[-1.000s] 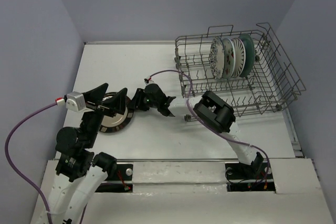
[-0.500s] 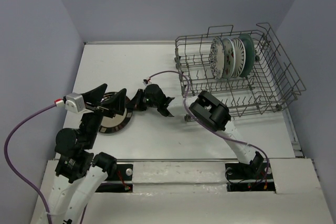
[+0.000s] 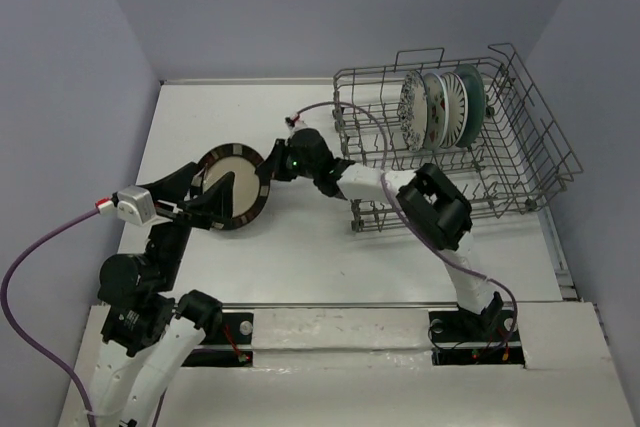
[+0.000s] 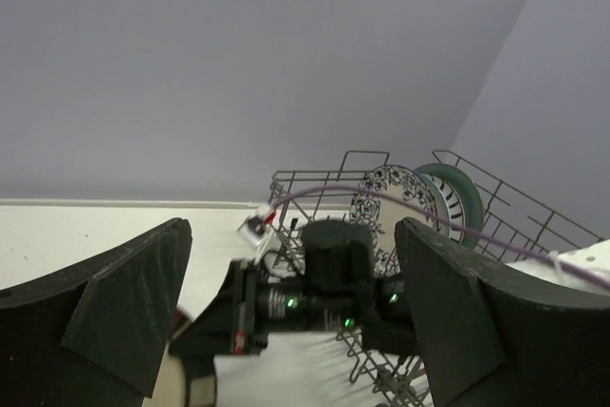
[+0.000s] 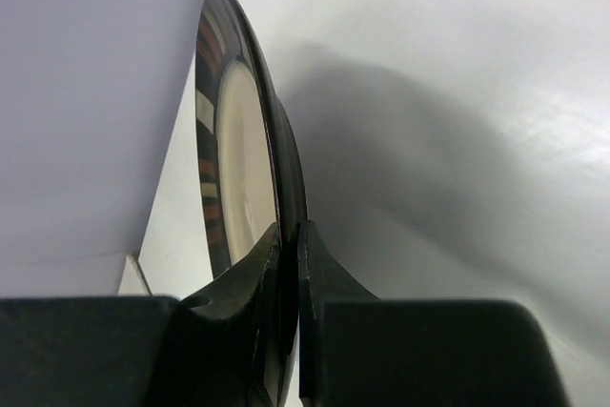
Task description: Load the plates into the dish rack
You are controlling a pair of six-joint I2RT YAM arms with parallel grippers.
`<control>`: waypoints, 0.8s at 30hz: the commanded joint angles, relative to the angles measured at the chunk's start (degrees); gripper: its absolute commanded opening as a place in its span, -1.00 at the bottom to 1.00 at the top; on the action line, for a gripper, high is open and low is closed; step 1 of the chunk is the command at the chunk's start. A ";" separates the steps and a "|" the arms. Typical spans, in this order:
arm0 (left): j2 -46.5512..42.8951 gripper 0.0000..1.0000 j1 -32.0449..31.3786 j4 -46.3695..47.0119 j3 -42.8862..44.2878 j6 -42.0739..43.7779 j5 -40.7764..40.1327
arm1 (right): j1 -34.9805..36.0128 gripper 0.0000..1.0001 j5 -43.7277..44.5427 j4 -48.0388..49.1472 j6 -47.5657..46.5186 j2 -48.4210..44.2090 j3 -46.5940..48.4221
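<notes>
The dark plate (image 3: 232,187) is on the left half of the table (image 3: 300,247), tipped up with its pale centre and shiny rim facing the overhead camera; whether its lower edge touches the table cannot be told. It sits near the left wall (image 3: 80,97), with bare table behind it toward the far edge and more bare table between it and the dish rack (image 3: 510,162) on the right. The right pincer (image 3: 270,169) clamps the plate's right rim. In the right wrist view the plate shows edge-on, its rim squeezed between two fingers (image 5: 243,283) that are closed to a thin slit. The right arm reaches leftward across the front of the rack to get there, its purple cable (image 3: 345,112) looping over the rack's left side. The left pincer (image 3: 215,171) is spread wide at the plate's left and near side and grips nothing. Its two dark fingers (image 4: 124,302) frame the left wrist view, with the other arm's wrist and the rack visible between them. The rack stands at the far right of the table. Four plates are upright on edge in a tight row in its far half: the floral plate (image 3: 411,110), then the fruit-marked plate (image 3: 432,112), the striped plate (image 3: 455,107) and the teal plate (image 3: 474,92). The tines toward the rack's near side are bare.
</notes>
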 commanded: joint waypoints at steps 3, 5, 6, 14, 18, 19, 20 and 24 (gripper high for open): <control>-1.02 0.98 -0.96 2.12 0.19 1.24 -0.93 | -14.69 -0.86 4.33 6.03 -6.41 -19.35 -0.47; -1.02 0.98 -0.96 2.21 0.28 1.24 -0.76 | -17.95 -0.86 4.42 3.92 -8.60 -23.93 -0.65; -1.11 0.98 -1.05 2.21 0.28 1.24 -0.67 | -21.01 -0.86 4.68 1.39 -9.92 -25.25 -0.39; -0.76 0.98 -1.05 2.21 0.10 1.42 -0.58 | -32.11 -0.86 15.83 -14.70 -31.61 -33.08 7.16; -0.23 0.98 -1.05 2.30 0.10 1.42 -0.41 | -32.73 -0.86 23.48 -18.41 -43.14 -32.82 12.34; -0.14 0.98 -1.05 2.30 0.10 1.42 -0.41 | -32.73 -0.86 24.10 -19.20 -44.37 -32.64 12.79; 0.03 0.98 -0.96 2.30 0.10 1.42 -0.49 | -32.73 -0.86 24.72 -20.51 -46.56 -32.64 13.14; 0.65 0.98 -0.96 2.21 0.01 1.50 -0.58 | -32.73 -0.87 27.53 -24.65 -49.83 -32.73 14.73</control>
